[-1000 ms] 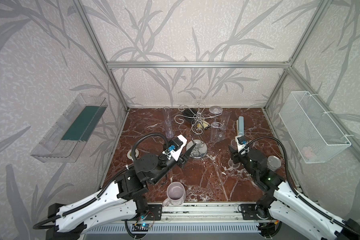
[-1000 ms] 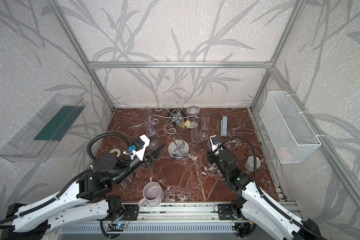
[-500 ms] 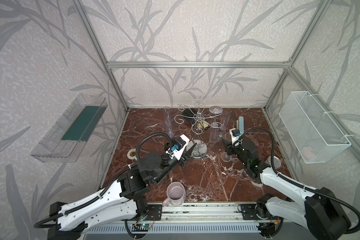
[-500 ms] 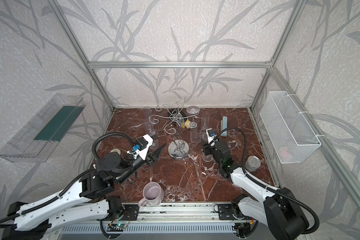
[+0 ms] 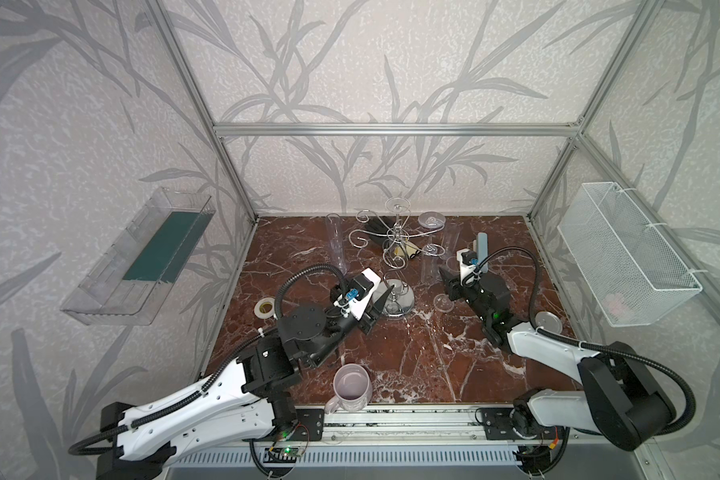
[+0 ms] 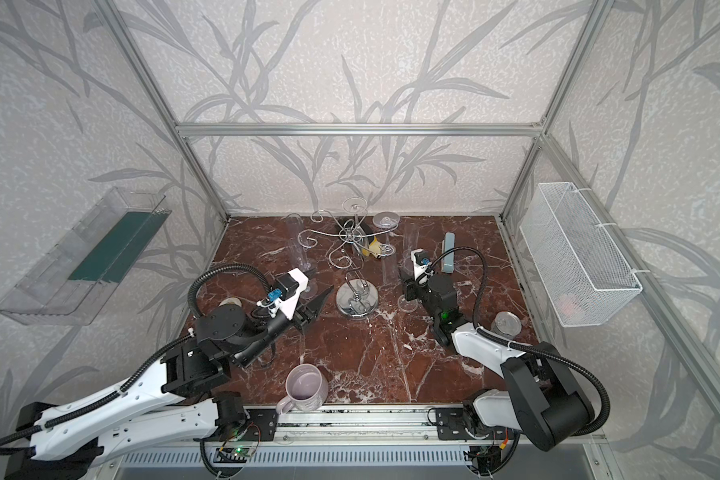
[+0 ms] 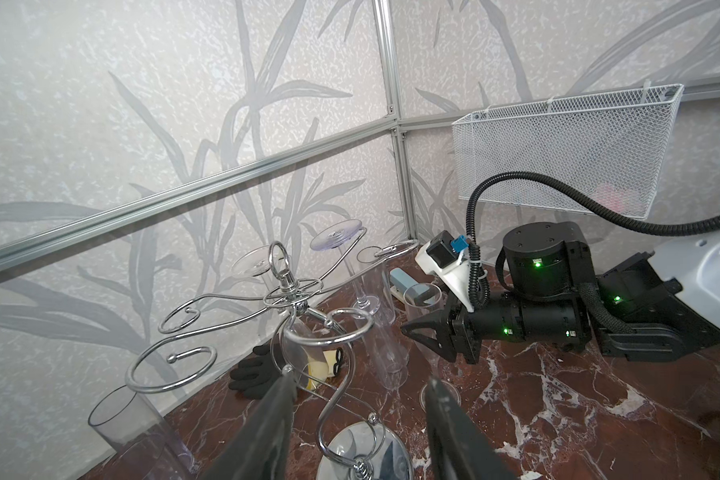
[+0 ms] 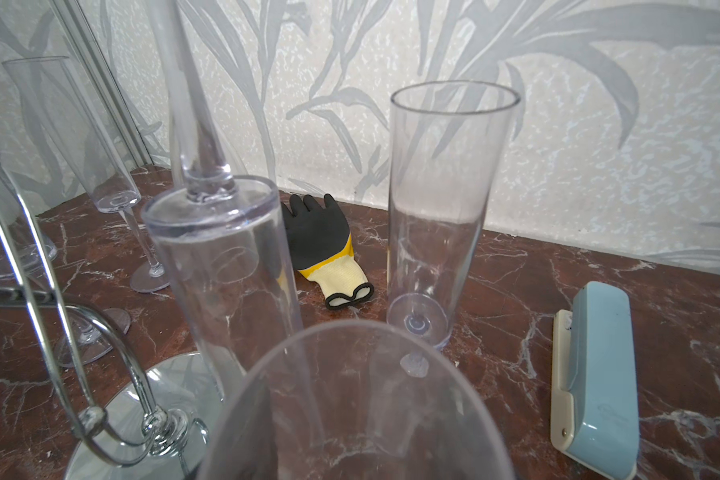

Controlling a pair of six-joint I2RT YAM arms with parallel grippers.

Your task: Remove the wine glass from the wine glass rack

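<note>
Black jaws of my left gripper [image 7: 358, 384] stand apart, empty, at 8 o'clock of the wine glass rack [image 5: 400, 301]. Its wine glass [image 5: 432, 219] hangs foot-up at 1 o'clock. At 3 o'clock my right gripper [image 5: 447, 284] flanks an upright glass [image 5: 443, 302]; whether it grips, I cannot tell.

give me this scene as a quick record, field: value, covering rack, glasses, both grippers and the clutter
rack: wine glass rack upright mid-table on its chrome base
hung: wine glass foot-up on an arm; second foot beside it
left: left gripper open, fingers high at the rack's front left, clear of its stem
right: right gripper beside the rack, clear glass close in front; grip unclear
standing: flute upright beside the glove
clutter: mug, stapler, tape roll
</note>
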